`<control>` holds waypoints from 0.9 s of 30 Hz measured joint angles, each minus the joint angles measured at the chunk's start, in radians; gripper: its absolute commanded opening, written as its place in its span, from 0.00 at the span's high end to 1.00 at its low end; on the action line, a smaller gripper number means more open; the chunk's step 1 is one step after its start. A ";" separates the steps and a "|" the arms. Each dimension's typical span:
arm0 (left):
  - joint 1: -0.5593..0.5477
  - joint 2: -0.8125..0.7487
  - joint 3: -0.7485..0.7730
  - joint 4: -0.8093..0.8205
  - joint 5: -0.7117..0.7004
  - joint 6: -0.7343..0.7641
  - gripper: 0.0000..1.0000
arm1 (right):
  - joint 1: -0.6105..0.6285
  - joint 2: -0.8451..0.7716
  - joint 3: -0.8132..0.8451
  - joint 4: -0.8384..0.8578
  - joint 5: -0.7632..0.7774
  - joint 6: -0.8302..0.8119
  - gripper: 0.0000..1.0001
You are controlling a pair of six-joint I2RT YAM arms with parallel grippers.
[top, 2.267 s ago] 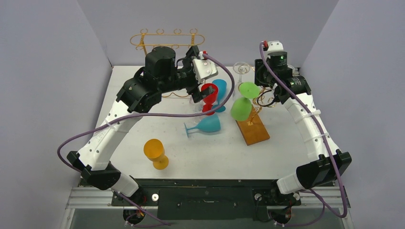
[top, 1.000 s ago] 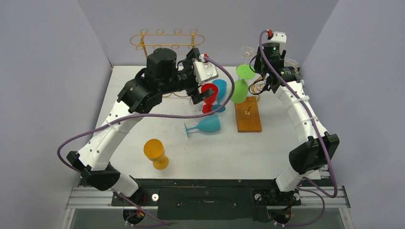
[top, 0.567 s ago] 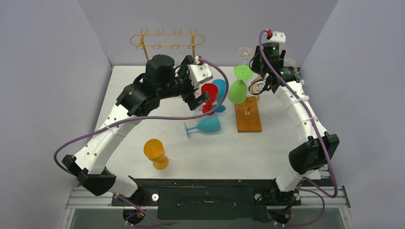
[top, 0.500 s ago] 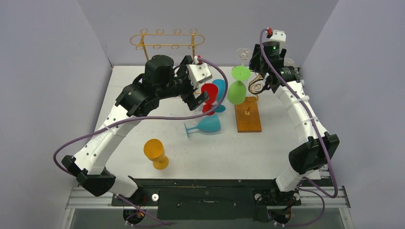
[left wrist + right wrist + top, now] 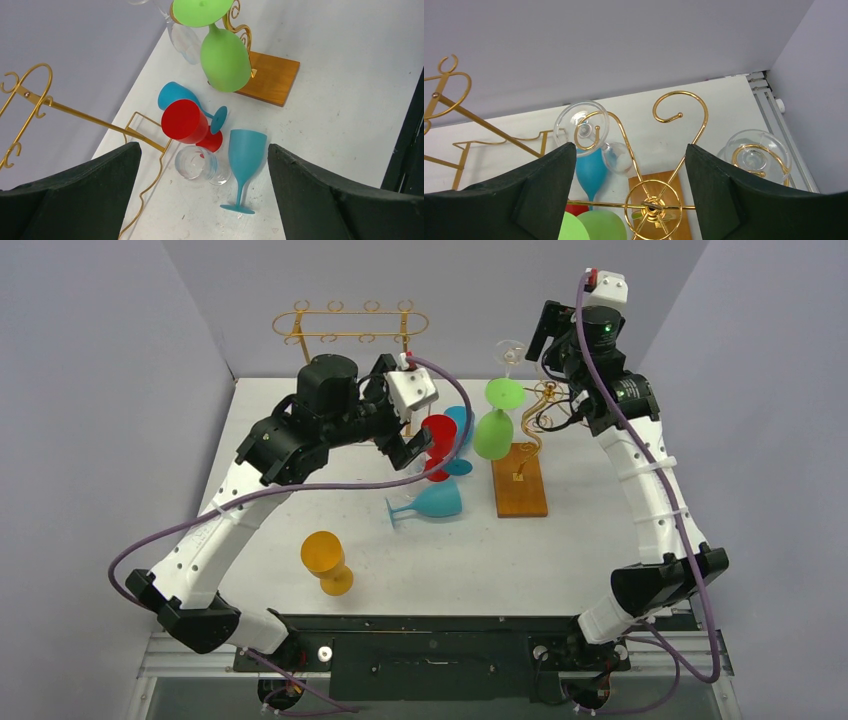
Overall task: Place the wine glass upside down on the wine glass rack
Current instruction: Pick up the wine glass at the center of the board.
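Wine rack [image 5: 521, 492]: green glass [image 5: 492, 435] hung inverted. Red glass [image 5: 437, 433], blue glass [image 5: 438, 500] crowd 9 o'clock. L gripper [image 5: 202, 147], R gripper [image 5: 630, 146]: wide apart, empty.

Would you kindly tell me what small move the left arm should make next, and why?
Probably draw the left pincer back to the left, away from the glasses, which show between its open fingers in the left wrist view. The green glass already hangs upside down on the rack, and the right pincer is open and clear of it, so the task seems done.
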 measured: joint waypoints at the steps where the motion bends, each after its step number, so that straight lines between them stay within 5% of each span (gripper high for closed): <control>1: 0.003 0.000 0.000 0.000 -0.002 -0.004 0.04 | 0.000 -0.007 0.004 -0.006 -0.005 0.000 0.24; 8: 0.131 0.014 0.048 -0.030 0.004 -0.137 0.04 | 0.074 -0.095 0.087 -0.095 -0.020 -0.009 0.23; 14: 0.363 0.059 0.155 -0.124 0.030 -0.255 0.04 | 0.443 -0.245 0.053 -0.124 0.038 -0.031 0.23; 20: 0.549 0.034 0.108 -0.224 0.034 -0.295 0.04 | 0.702 -0.303 -0.159 -0.133 0.123 -0.022 0.28; 27: 0.696 -0.066 -0.106 -0.301 0.027 -0.280 0.04 | 0.789 -0.270 -0.576 -0.113 0.147 0.042 0.34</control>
